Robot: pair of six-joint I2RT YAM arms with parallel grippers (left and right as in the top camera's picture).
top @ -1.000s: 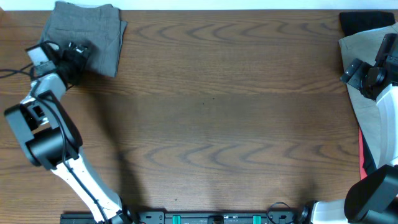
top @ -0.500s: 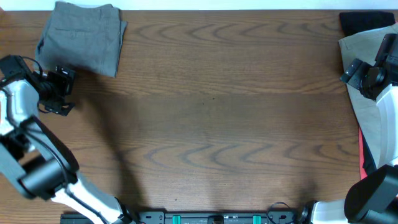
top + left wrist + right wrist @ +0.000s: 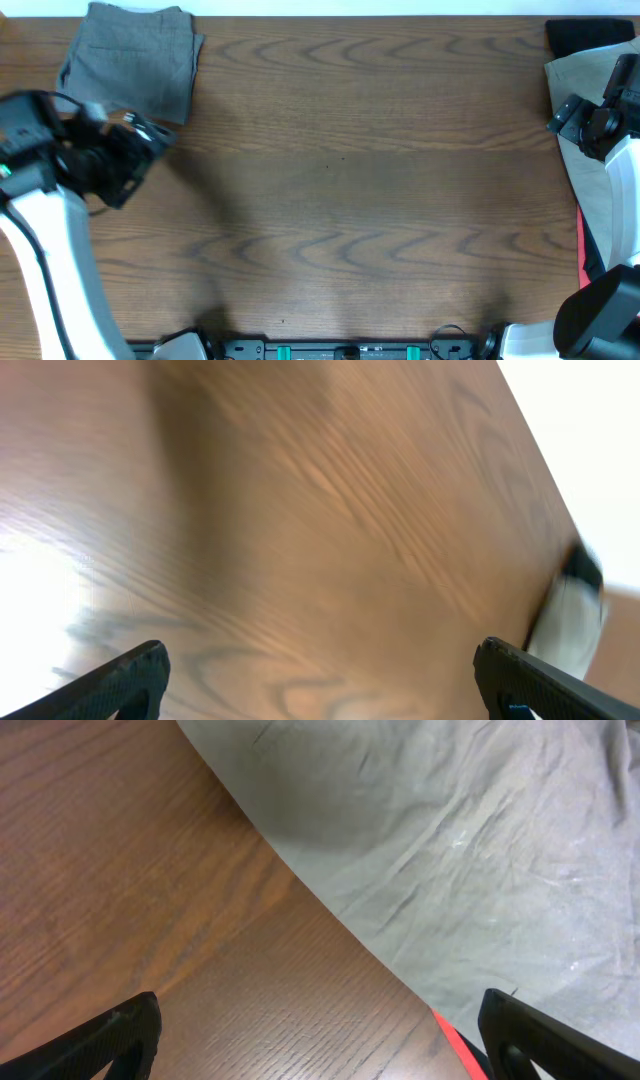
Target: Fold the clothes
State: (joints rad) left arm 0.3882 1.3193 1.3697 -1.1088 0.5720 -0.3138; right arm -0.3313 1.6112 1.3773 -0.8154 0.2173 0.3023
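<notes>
L claw (image 3: 322, 690): black tips wide apart, empty; glossy wood-grain brown table (image 3: 300, 510) beneath.
Folded mid-grey cloth shorts (image 3: 130, 60): flat rectangle, near, beyond L claw, not touching.
R claw (image 3: 330, 1040): tips apart, empty; creased beige cloth (image 3: 450, 840) under and ahead, thin red strip (image 3: 455, 1038) by rt tip.
Black cloth (image 3: 575, 38): farther beyond R claw.

Folded shorts (image 3: 130, 60) lie at the table's (image 3: 350, 180) far left corner; a heap of clothes (image 3: 587, 195) covers its right edge.

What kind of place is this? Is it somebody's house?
Looks more like a robot lab workbench. A left arm and a right arm stand at a wooden table, with folded grey shorts and spread beige cloth.
</notes>
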